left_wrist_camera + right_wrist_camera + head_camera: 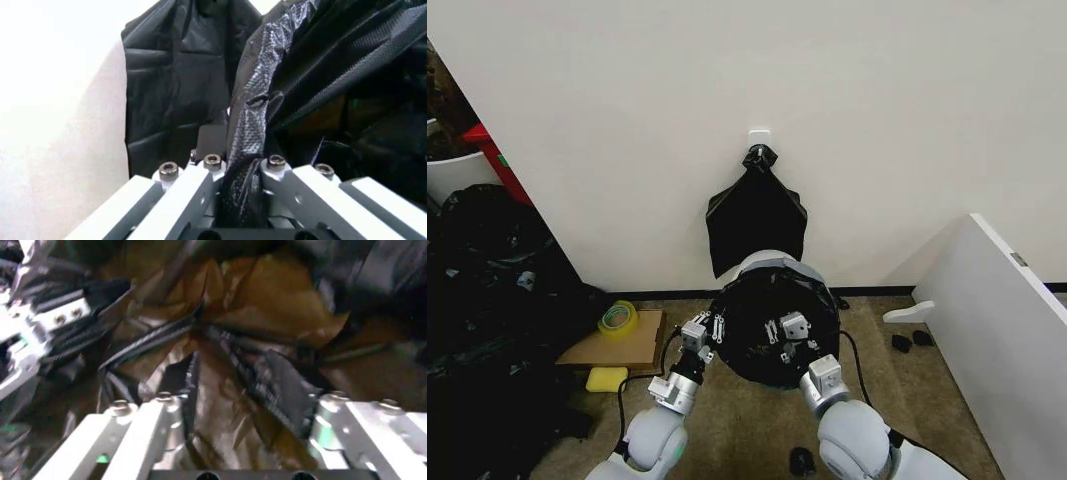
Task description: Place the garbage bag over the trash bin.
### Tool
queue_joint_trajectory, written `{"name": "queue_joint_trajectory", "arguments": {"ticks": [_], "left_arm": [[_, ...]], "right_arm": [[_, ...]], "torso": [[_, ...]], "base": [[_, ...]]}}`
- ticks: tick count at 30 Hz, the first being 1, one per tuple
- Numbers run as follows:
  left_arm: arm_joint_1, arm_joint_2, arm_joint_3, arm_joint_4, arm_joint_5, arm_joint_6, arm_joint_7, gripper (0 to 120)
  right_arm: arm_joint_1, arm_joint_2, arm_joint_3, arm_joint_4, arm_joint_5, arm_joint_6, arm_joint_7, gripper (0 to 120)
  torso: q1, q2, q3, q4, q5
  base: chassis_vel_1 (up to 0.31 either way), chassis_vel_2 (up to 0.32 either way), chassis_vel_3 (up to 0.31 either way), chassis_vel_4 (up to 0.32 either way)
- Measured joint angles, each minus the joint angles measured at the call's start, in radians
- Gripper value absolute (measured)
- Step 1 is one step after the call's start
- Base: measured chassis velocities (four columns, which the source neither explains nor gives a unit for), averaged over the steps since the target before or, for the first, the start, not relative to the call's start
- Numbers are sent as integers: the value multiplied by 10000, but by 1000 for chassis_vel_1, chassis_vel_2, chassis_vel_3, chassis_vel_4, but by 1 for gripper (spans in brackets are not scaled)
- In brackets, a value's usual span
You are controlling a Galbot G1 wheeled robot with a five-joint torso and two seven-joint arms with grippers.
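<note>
Currently the trash bin stands on the floor against the wall, just ahead of you, with the black garbage bag bulging over its mouth; only a sliver of pale rim shows at the far side.

Left tool: at the bag's left edge, fingers closed on a bunched fold of the film, which runs up between them.

Right tool: lower inside the bag's opening, fingers spread, with loose film lying between them but not pinched.

Recommendation: keep the left pinch firm, draw both edges outward evenly, and clear the rim before lowering. A spare black bag hangs from a wall hook above; leave it alone.
</note>
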Motion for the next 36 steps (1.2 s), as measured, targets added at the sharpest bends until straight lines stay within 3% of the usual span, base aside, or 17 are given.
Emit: {"name": "queue_joint_trajectory", "arguments": {"ticks": [1,4,6,11,19,36], "left_arm": [[0,0,0,0,0,0,0,1],[-1,1,-36,0,-16,10,-12,1],[-1,3,-49,-3,-23,11,-19,1],[21,31,-119,-35,-37,13,-59,1],[167,59,-123,-337,-32,8,-73,1],[704,-228,-45,-727,674,-258,-239,1]], "right_arm": [[0,0,0,0,0,0,0,39],[-42,23,-115,53,319,-180,126,54],[-42,48,-166,84,531,-274,217,51],[64,178,-350,87,1151,-654,587,26],[587,370,-324,-289,2248,-1326,1148,0],[1587,1067,-323,-1652,2425,-2341,2506,0]], "torso": [[0,0,0,0,0],[0,0,0,0,0],[0,0,0,0,0],[0,0,0,0,0],[0,0,0,0,1],[0,0,0,2,2]], "base": [[0,0,0,0],[0,0,0,0],[0,0,0,0],[0,0,0,0],[0,0,0,0],[0,0,0,0]]}}
